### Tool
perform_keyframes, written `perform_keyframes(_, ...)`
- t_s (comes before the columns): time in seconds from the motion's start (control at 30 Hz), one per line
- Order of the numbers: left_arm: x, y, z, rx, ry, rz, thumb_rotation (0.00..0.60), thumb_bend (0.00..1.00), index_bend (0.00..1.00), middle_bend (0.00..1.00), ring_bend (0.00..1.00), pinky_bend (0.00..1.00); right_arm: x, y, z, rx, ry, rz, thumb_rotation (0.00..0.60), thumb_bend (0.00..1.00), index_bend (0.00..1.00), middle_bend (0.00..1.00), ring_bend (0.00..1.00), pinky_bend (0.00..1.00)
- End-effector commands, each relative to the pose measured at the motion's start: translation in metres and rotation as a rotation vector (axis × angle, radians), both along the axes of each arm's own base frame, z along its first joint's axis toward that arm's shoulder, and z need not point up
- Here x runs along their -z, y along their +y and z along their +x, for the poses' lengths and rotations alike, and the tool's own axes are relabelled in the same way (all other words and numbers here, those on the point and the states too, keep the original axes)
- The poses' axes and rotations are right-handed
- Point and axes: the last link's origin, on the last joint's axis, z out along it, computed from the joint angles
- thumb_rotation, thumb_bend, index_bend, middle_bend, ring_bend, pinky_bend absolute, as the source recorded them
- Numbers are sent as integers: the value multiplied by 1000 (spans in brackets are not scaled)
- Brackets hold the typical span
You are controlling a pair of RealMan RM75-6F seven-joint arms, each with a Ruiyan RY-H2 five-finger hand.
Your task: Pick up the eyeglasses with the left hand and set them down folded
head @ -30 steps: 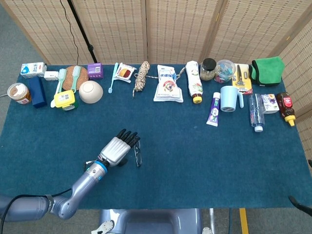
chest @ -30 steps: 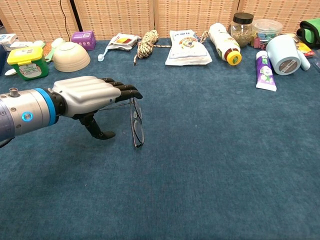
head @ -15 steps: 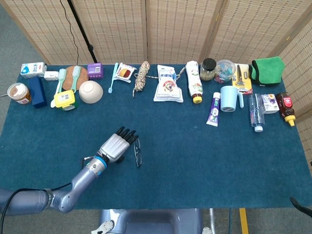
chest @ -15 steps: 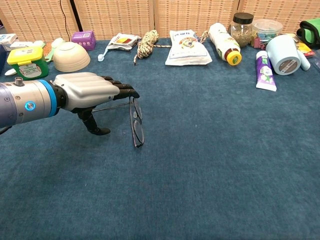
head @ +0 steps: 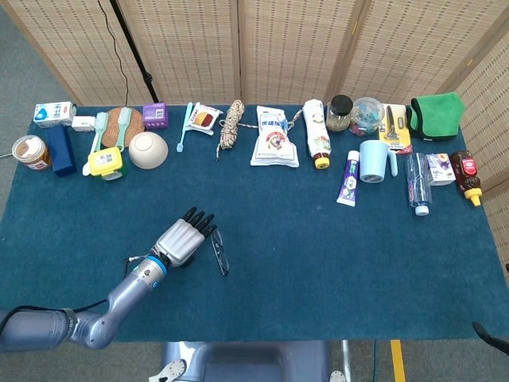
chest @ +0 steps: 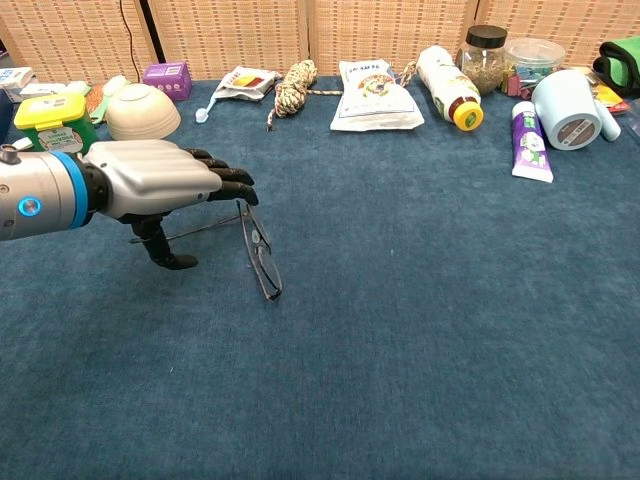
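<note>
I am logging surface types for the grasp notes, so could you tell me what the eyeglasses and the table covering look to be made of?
The eyeglasses appear to have a thin dark frame, metal or slim plastic, with clear lenses showing the cloth through them. The table covering looks like dark teal short-pile fabric, matte and faintly mottled, probably felt or carpet.

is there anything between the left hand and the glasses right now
Nothing visible. The left hand is already at the glasses: its fingertips sit over the top of the frame, and one temple arm runs back under the palm. Whether they actually touch, the views don't settle. The cloth around them shows bare.
</note>
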Motion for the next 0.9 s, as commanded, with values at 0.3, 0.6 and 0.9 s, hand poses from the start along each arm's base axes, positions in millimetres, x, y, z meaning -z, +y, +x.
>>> perform_keyframes(0.3, -24, -15, -13, 17, 79, -22, 512, 304, 242, 0, 0, 0, -1, 1, 1, -5, -2, 0, 600, 1, 14, 0, 0, 4)
perform_keyframes(0.6, -43, -29, -23, 21, 95, -19, 513, 304, 157, 0, 0, 0, 0, 1, 1, -11, -6, 2, 600, 1, 14, 0, 0, 4)
perform_keyframes(0.9, -32, -43, -4, 98, -39, -22, 512, 305, 0, 0, 0, 0, -1, 2, 1, -19, -8, -1, 600, 1, 14, 0, 0, 4)
